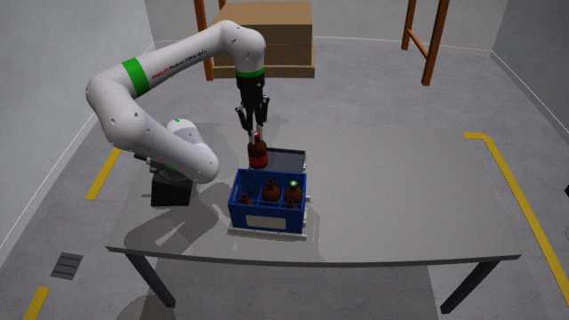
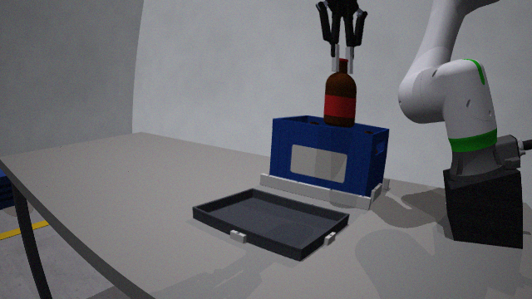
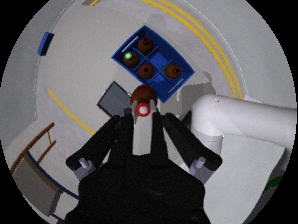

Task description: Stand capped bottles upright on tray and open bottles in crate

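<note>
My gripper (image 1: 255, 133) (image 2: 342, 65) (image 3: 143, 105) is shut on the neck of a brown bottle with a red cap and red label (image 1: 257, 154) (image 2: 340, 98). It holds the bottle upright in the air, its base just above the rim of the blue crate (image 1: 266, 220) (image 2: 283, 145) (image 3: 185, 68). In the crate stand four more brown bottles, one with a green cap (image 1: 293, 184) (image 3: 127, 56), the others (image 1: 270, 190) (image 3: 172, 71) open. The dark tray (image 1: 289, 158) (image 2: 270, 216) (image 3: 112, 100) lies beside the crate and holds nothing.
The crate sits in a white bracket (image 2: 316, 193) on the grey table (image 1: 400, 200). The robot's black base (image 1: 171, 192) (image 2: 484, 209) stands at the table's edge next to the crate. A cardboard box (image 1: 267, 40) and orange posts stand on the floor behind.
</note>
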Available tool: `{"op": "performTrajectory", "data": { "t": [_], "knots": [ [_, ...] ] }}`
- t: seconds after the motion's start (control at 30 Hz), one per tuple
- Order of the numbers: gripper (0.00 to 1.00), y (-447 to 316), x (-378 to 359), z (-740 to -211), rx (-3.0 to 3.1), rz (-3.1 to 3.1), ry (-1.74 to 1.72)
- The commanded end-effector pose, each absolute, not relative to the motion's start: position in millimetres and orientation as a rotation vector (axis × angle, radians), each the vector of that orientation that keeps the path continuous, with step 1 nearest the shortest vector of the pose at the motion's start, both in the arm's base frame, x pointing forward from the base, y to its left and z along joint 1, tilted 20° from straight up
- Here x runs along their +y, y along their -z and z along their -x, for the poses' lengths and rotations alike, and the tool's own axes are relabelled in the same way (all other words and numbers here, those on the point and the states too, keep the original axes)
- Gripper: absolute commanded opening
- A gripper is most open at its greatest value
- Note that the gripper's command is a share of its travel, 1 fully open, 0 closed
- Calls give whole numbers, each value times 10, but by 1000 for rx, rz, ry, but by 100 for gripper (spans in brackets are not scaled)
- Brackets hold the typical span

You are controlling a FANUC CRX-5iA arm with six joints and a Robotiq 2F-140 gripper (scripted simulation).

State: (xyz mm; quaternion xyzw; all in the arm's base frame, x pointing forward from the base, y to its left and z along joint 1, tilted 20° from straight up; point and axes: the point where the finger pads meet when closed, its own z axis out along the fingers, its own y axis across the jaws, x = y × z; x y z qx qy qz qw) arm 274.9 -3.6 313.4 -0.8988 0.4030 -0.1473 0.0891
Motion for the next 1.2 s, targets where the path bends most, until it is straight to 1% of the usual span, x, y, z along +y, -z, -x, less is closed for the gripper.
{"op": "performTrajectory", "data": {
  "t": [0.0,1.17],
  "knots": [
    [0,-3138,58,-2753,1201,2674,444],
    [0,-3151,605,-2748,1202,2674,445]
  ]
}}
